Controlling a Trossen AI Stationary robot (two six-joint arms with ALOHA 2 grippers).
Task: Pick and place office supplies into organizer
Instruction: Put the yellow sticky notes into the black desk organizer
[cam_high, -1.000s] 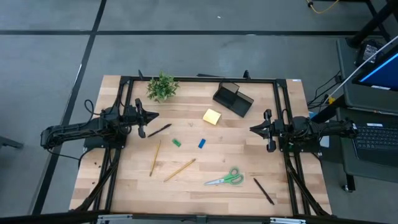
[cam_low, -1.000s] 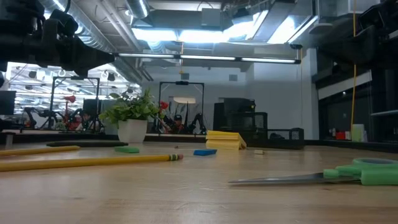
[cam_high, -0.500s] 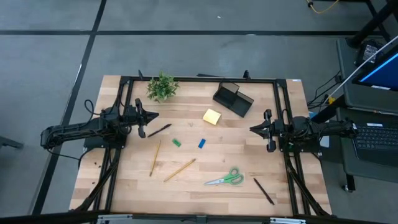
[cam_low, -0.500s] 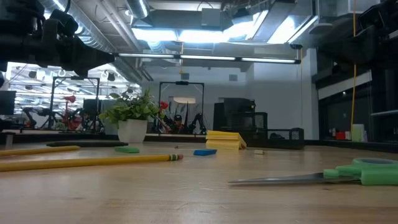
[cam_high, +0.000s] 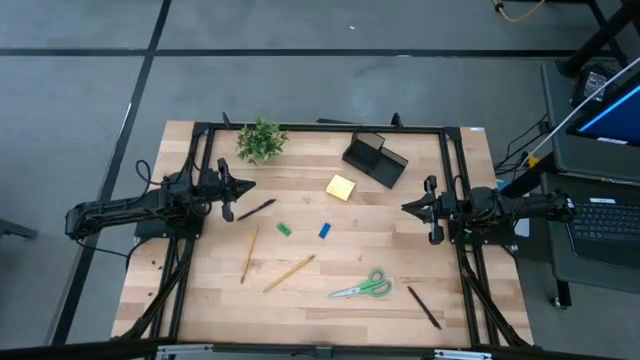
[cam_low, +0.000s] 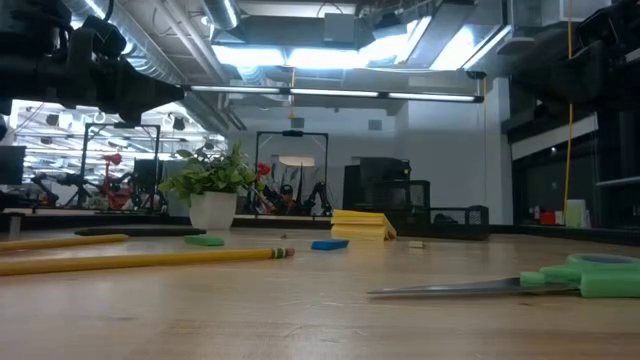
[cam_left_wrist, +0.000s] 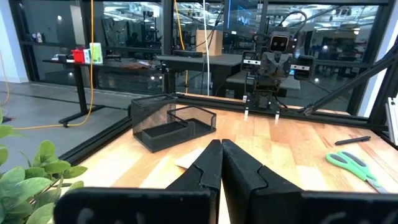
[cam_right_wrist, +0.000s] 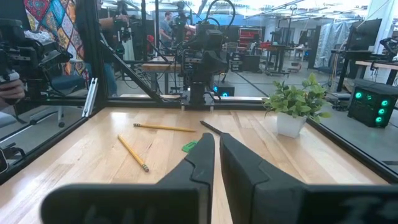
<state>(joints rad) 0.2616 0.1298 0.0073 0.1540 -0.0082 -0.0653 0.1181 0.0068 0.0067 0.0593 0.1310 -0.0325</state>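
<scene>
While hovering at table edges, left gripper (cam_high: 246, 186) closed empty; right gripper (cam_high: 406, 207) nearly closed, empty.

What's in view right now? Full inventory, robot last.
organizer: 1, black, back of table, right of centre
potted plant: 1, green, back left
sticky-note pad: 1, yellow, in front of organizer
erasers: 2, green and blue, mid-table
pencils: 2, wooden, front left
scissors: 1, green handles, front right of centre
pens: 2, black, one by left gripper, one front right
left gripper: shut, empty, left edge
right gripper: fingers nearly together, empty, right edge
</scene>
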